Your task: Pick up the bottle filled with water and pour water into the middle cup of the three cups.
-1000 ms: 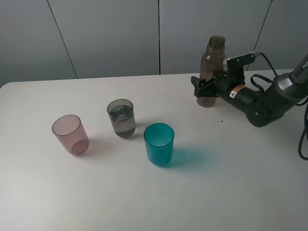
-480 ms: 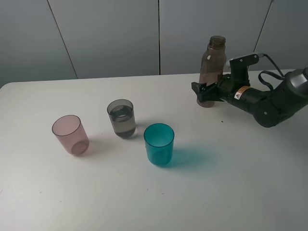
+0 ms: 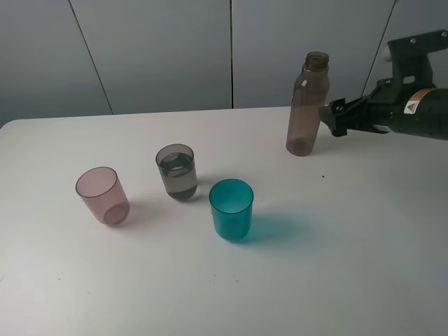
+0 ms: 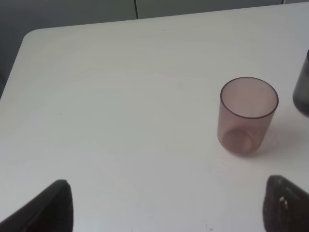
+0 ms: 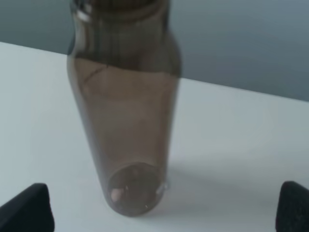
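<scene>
Pour seems done: bottle set down at far right, right gripper clear of it

The bottle (image 3: pixel 307 105) stands upright on the table (image 3: pixel 336 280), looking near empty, with the right gripper (image 3: pixel 333 117) just beside it on the right, jaws spread wide and not touching; the middle cup (image 3: pixel 176 171) at centre-left already holds water, so I judge little remains beyond drawing the arm clear without knocking the bottle. The pink cup (image 3: pixel 102 195) sits left of the grey one and the teal cup (image 3: pixel 231 208) nearer and to its right, both well apart from the bottle. The left gripper (image 4: pixel 164 205) hangs wide apart near the pink cup, holding nothing; nothing blocks either arm
</scene>
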